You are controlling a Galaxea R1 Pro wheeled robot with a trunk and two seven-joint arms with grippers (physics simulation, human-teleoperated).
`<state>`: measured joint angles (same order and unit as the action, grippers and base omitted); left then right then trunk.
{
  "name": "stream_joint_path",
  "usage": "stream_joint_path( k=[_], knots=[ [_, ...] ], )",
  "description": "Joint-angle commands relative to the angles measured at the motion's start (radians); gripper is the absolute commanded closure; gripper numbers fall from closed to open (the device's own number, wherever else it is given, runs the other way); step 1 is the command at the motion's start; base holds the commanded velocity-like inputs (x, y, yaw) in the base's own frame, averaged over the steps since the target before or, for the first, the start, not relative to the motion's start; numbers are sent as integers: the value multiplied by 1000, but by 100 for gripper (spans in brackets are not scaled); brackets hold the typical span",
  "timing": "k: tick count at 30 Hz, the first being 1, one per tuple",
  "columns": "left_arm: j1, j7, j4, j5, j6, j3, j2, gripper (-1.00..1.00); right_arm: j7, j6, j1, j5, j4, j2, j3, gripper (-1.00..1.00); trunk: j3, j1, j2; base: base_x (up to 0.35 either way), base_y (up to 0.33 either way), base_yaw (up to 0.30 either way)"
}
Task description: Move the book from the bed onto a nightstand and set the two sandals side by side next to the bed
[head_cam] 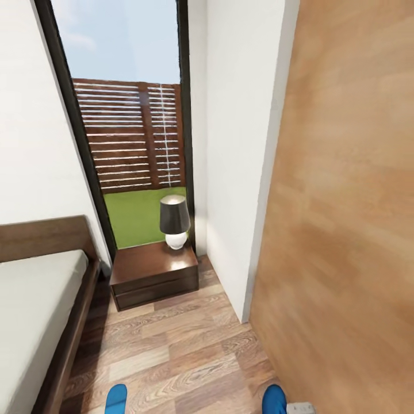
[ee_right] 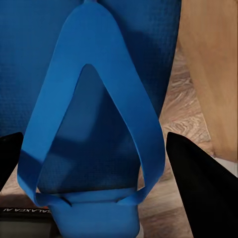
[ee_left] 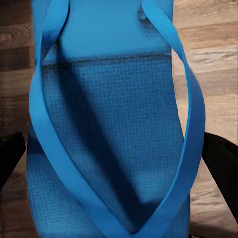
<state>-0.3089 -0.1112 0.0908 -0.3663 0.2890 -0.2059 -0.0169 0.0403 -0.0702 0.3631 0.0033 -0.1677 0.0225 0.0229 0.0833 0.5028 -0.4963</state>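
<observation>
Your head camera faces window (head_cam: 135,144). Nightstand (head_cam: 154,273) sits below it with lamp (head_cam: 174,221) on top, just beside bed (head_cam: 40,310). Blue sandal tips at bottom edge: one near bed (head_cam: 116,398), other (head_cam: 274,399) by wooden panel (head_cam: 345,230).

Left wrist: sandal (ee_left: 114,148) lies between your dark fingers (ee_left: 220,168); contact unclear, grip can't tell.

Right wrist: sandal (ee_right: 94,124) between fingers (ee_right: 198,183), same doubt.
</observation>
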Motion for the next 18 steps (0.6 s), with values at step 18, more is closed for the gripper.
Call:
stream_joint_path(
  k=[18],
  knots=[
    [-1,-4,0,-5,2,-9,0,100,3,-3,1,0,1,2,2,100,2,1,-2,285,0,164]
  ],
)
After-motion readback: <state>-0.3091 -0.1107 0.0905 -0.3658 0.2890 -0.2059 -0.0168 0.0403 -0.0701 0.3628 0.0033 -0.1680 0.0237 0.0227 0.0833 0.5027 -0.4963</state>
